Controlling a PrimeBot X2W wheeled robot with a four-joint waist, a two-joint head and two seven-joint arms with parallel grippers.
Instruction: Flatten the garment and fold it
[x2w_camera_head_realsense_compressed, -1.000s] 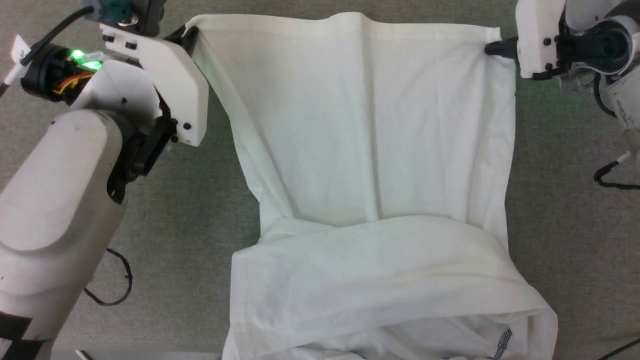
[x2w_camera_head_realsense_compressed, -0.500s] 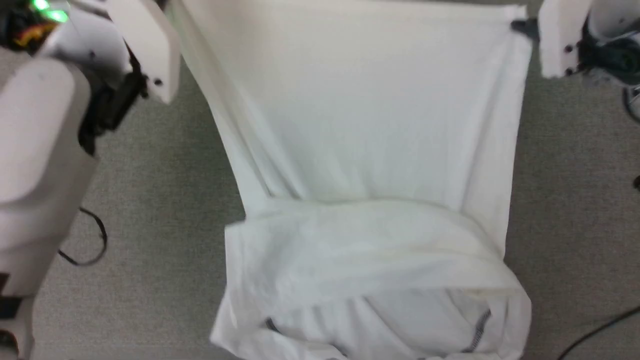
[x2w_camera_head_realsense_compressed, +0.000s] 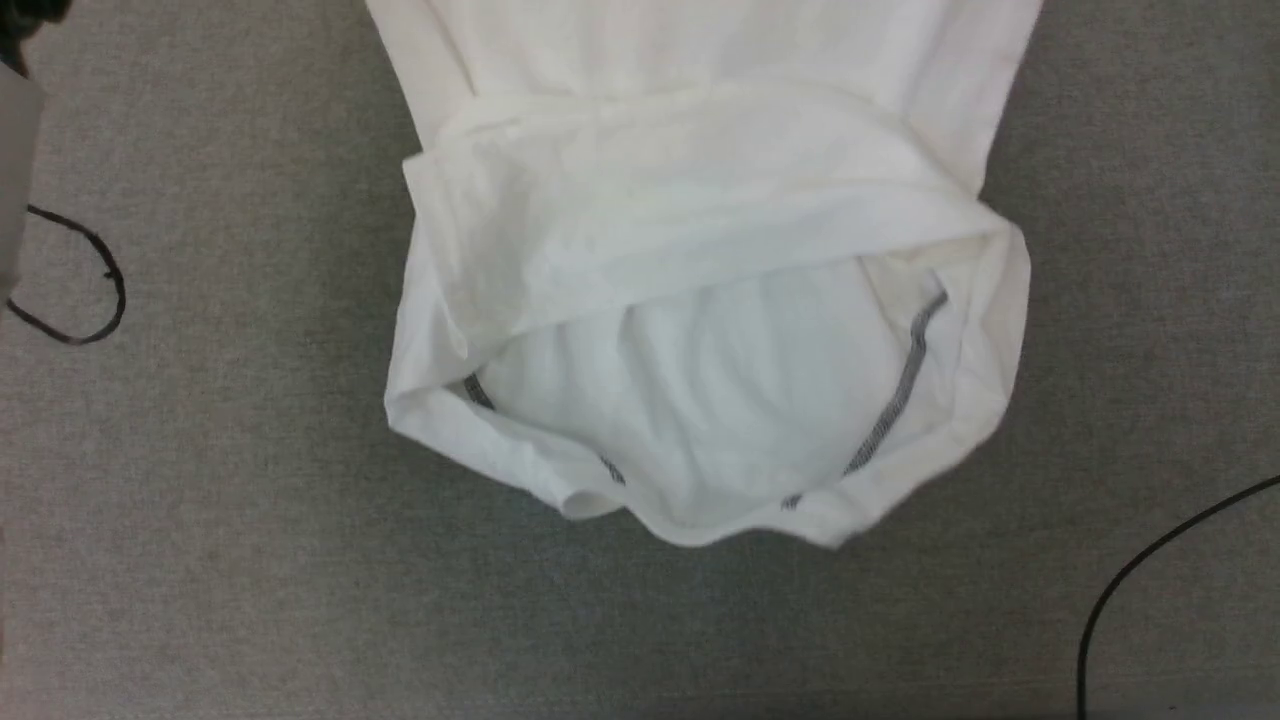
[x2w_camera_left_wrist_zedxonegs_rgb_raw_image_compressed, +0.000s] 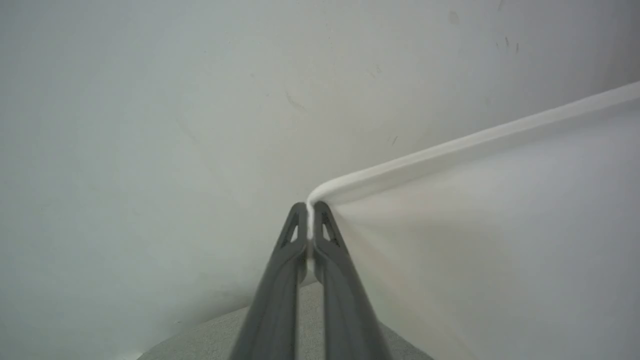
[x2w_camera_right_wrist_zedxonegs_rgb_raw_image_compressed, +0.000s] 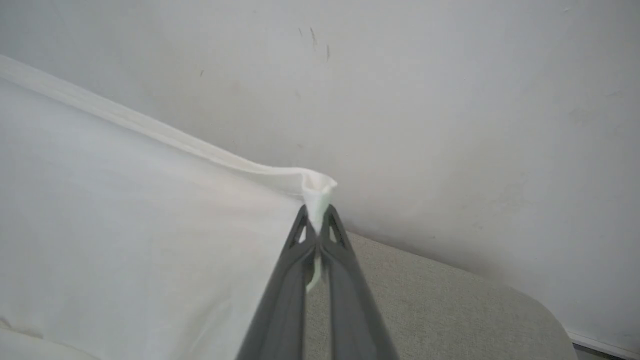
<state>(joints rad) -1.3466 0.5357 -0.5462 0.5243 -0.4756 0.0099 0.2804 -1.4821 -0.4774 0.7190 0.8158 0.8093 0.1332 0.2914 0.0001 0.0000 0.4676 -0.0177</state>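
Comparing with the head view 1 second ago, the whole picture has shifted, so the camera has moved. The garment (x2w_camera_head_realsense_compressed: 700, 180) has a folded-over band that lay low in the picture then and now sits in the upper half. The rounded open end below that band, cut off by the bottom edge before, now shows whole, with grey zigzag stitching (x2w_camera_head_realsense_compressed: 900, 390) along 2 inner seams.

The garment's long axis runs up and down the head view, from the top edge to about three-quarters of the way down. Its open end points down the picture, toward the robot, over grey carpet (x2w_camera_head_realsense_compressed: 200, 500). Whether that end touches the carpet cannot be told. 1 black cable (x2w_camera_head_realsense_compressed: 85, 290) loops at the left and another (x2w_camera_head_realsense_compressed: 1130, 580) curves in at the lower right, both apart from the cloth.

The left gripper (x2w_camera_left_wrist_zedxonegs_rgb_raw_image_compressed: 311, 206) has its 2 fingers pressed together on a corner of the white hem. The right gripper (x2w_camera_right_wrist_zedxonegs_rgb_raw_image_compressed: 316, 214) pinches the other corner, with a tuft of cloth poking above its tips. The hem stretches taut away from each, before a pale wall (x2w_camera_left_wrist_zedxonegs_rgb_raw_image_compressed: 150, 100).
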